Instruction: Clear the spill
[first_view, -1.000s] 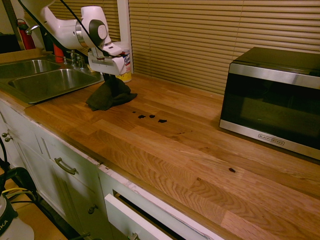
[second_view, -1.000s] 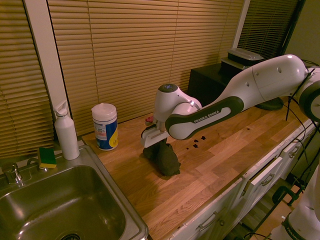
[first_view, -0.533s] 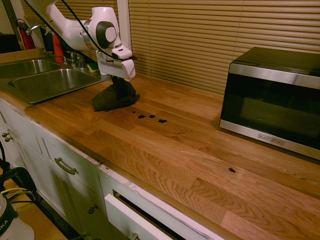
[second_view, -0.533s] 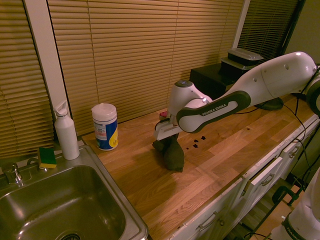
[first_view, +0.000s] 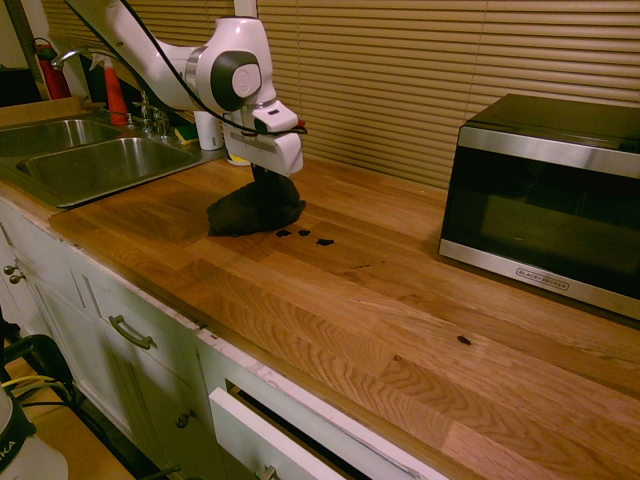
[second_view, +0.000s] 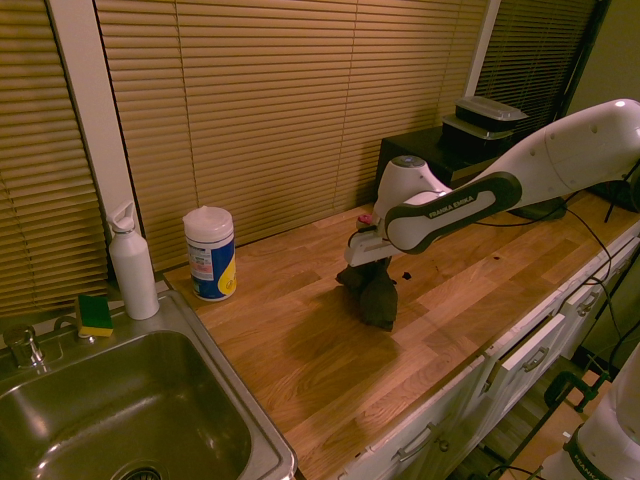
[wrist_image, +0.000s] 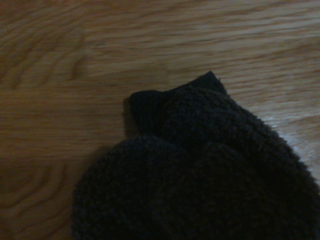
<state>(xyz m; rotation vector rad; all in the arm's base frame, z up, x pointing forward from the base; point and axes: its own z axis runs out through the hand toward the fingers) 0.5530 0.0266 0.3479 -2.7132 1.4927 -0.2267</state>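
1. On the wooden counter (first_view: 380, 340), a microwave (first_view: 545, 205) stands against the blinds (first_view: 370, 80), well apart from the cloth.
2. At the other end is a double sink (first_view: 100, 157); beside its tap stand a white bottle (second_view: 133, 265) and a green and yellow sponge (second_view: 94, 316).
3. A tub of wipes (second_view: 210, 255), with a white lid and a blue and yellow label, stands on the counter between the sink and the cloth.
4. Two lidded black containers (second_view: 484, 125) are stacked on top of the microwave. Below the counter edge, a drawer (first_view: 265, 440) stands partly pulled out.
5. The gripper (first_view: 262, 172) points down over the counter, its fingers pressed together on the dark cloth (first_view: 255, 207), which hangs bunched beneath it and rests on the wood.
6. The spill (first_view: 304, 233) is a few small, flat black blotches just beside the cloth, on the side facing the microwave. The cloth lies between them and the sink.
7. In the second exterior view the cloth and gripper hide most of the blotches; one shows past them.
8. The wrist view is dim and soft: it shows the cloth's fuzzy folds over wood grain. A pale glint by its edge may be a wet patch, though that is hard to tell.
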